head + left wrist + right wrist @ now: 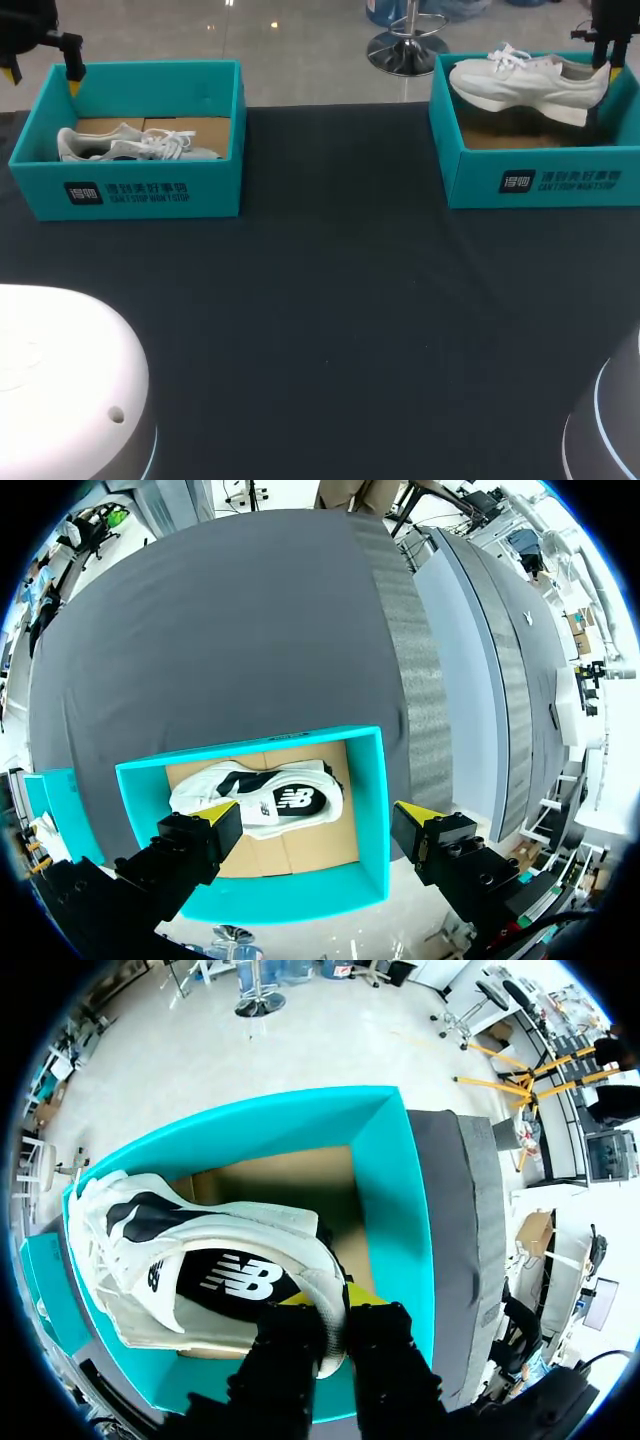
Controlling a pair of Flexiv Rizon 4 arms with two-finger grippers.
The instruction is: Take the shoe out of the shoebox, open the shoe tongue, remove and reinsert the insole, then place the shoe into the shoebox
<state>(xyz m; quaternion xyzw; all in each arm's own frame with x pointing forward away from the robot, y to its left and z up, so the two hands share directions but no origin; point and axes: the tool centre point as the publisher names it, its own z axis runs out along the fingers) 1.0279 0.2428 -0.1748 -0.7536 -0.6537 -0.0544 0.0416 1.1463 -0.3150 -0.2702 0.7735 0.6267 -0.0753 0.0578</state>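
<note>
Closest in the right wrist view is the right end effector [335,1310], its two fingers pinched together on the heel collar of the white shoe [200,1270], one finger inside the opening and one outside. The shoe hangs in the air over the teal shoebox [540,180] at the desk's far right, toe pointing toward the middle, its sole about level with the rim. To finish this step well, I would raise it until the sole is plainly clear of the near wall, then carry it over the bare dark desk [330,300] and set it down sole first. The grip is at one end, so the toe may swing. Well apart, the left end effector [315,818] hovers wide open and empty above the other shoebox [130,190], where a second shoe [130,145] lies.
</note>
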